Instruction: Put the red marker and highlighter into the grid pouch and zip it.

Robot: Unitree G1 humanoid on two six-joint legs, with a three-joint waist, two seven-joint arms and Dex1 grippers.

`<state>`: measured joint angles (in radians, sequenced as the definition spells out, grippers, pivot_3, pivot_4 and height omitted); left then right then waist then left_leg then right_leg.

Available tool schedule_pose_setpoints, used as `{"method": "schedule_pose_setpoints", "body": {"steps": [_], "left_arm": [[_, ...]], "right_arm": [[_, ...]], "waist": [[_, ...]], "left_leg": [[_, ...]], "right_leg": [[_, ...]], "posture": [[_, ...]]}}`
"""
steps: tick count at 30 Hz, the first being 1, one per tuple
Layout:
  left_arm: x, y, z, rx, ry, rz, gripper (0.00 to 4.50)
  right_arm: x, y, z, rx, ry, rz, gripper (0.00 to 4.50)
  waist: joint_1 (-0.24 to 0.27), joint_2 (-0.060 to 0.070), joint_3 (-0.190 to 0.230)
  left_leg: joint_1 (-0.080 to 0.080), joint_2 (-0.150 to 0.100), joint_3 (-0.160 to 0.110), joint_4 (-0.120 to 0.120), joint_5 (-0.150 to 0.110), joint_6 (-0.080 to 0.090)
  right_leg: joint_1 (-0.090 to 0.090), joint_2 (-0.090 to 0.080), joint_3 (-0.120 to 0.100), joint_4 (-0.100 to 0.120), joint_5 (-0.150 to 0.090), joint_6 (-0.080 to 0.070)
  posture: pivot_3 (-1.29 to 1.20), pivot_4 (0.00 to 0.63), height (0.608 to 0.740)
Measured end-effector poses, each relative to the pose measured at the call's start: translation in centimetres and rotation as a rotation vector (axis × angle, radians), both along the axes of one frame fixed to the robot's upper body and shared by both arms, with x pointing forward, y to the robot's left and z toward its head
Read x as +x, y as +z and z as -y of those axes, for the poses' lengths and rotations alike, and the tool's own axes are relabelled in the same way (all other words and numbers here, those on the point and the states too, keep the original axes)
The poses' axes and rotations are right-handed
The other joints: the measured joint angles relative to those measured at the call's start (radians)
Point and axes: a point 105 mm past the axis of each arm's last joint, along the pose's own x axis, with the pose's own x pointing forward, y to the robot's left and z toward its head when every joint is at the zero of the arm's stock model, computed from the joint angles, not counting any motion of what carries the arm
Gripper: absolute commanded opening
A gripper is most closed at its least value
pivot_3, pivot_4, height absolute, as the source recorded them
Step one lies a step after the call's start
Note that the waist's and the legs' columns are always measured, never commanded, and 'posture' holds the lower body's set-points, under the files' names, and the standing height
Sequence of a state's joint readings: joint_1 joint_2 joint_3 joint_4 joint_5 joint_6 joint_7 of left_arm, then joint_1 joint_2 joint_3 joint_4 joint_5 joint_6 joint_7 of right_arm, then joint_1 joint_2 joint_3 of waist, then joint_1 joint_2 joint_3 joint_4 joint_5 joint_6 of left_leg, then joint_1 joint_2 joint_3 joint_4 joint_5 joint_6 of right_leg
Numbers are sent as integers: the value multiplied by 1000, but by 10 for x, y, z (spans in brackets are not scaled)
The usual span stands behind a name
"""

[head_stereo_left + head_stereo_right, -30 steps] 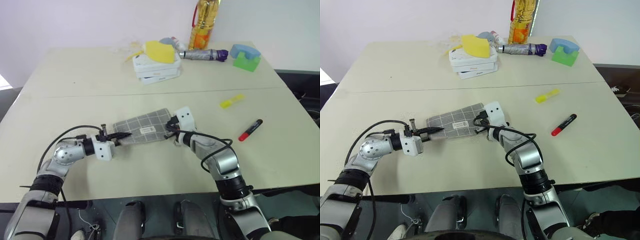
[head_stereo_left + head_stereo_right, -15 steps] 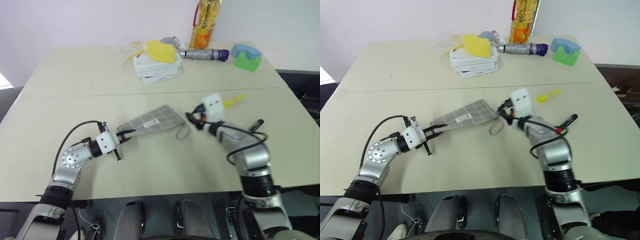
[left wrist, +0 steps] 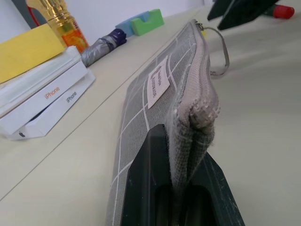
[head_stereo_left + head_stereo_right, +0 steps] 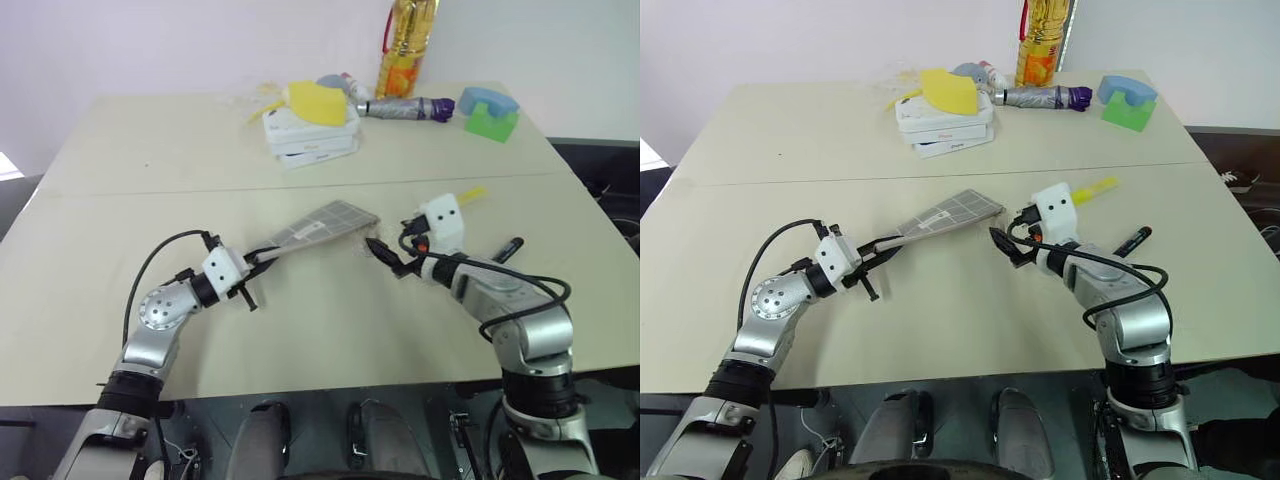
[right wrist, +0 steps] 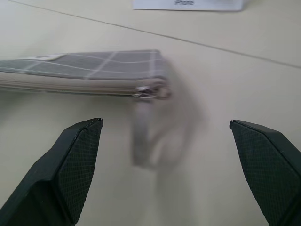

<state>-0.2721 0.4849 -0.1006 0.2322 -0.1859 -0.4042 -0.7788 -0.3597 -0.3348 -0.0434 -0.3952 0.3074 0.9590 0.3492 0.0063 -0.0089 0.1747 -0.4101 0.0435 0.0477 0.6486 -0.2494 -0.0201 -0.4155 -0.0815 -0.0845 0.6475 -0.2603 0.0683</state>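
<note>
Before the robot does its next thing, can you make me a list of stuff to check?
1. Left end effector gripping the flat grey grid-lined fabric pouch: ok.
2. Right end effector open, holding nothing: ok.
3. Pouch zip open for loading: not ok, looks closed.
4. Chunky yellow highlighter lying free on the beige table: ok.
5. Slim red-and-black marker lying free: ok.
6. Pens inside pouch: not ok.

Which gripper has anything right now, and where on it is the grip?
The left gripper is shut on the grid pouch, pinching its near end. The right gripper is open and holds nothing.
</note>
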Motion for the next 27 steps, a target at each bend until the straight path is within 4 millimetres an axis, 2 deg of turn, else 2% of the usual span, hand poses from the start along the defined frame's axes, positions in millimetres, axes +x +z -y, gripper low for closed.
{"method": "schedule_pose_setpoints", "body": {"steps": [1, 4, 11, 16, 21, 27], "left_arm": [[0, 0, 1, -2, -1, 1, 0], [0, 1, 3, -10, -9, 2, 0], [0, 1, 5, -14, -12, 2, 0], [0, 0, 8, -22, -11, 3, 0], [3, -1, 11, -22, 8, 10, 0], [6, -2, 25, -44, 23, 4, 0]], "right_arm": [[1, 0, -1, 2, -4, -2, 4485], [4, 1, -3, 17, -18, -1, 3685], [7, 0, -8, 48, -15, -9, 134], [5, 0, -14, 45, 11, -10, 54], [-2, 1, -25, -56, 86, 15, 54], [-10, 11, -50, -135, 200, 56, 54]], "waist": [[1, 0, 0], [3, 0, 0], [3, 0, 0], [3, 0, 0], [4, 0, 0], [4, 0, 0]], "left_leg": [[0, 0, 0, 0, 0, 0], [0, 0, 0, 0, 0, 0], [0, 0, 0, 0, 0, 0], [0, -1, 1, 0, 0, 0], [0, -1, 1, 0, 0, 0], [0, -1, 0, 0, 0, 0]], "right_leg": [[0, 0, 0, 0, 0, 0], [0, 0, 0, 0, 0, 0], [0, 0, 0, 0, 0, 0], [0, 0, 0, 0, 0, 0], [0, 0, 1, 0, 0, 0], [0, 0, 0, 0, 0, 0]], "posture": [[0, 150, 740], [0, 150, 740], [0, 150, 740], [0, 150, 740], [0, 150, 740], [0, 150, 740]]}}
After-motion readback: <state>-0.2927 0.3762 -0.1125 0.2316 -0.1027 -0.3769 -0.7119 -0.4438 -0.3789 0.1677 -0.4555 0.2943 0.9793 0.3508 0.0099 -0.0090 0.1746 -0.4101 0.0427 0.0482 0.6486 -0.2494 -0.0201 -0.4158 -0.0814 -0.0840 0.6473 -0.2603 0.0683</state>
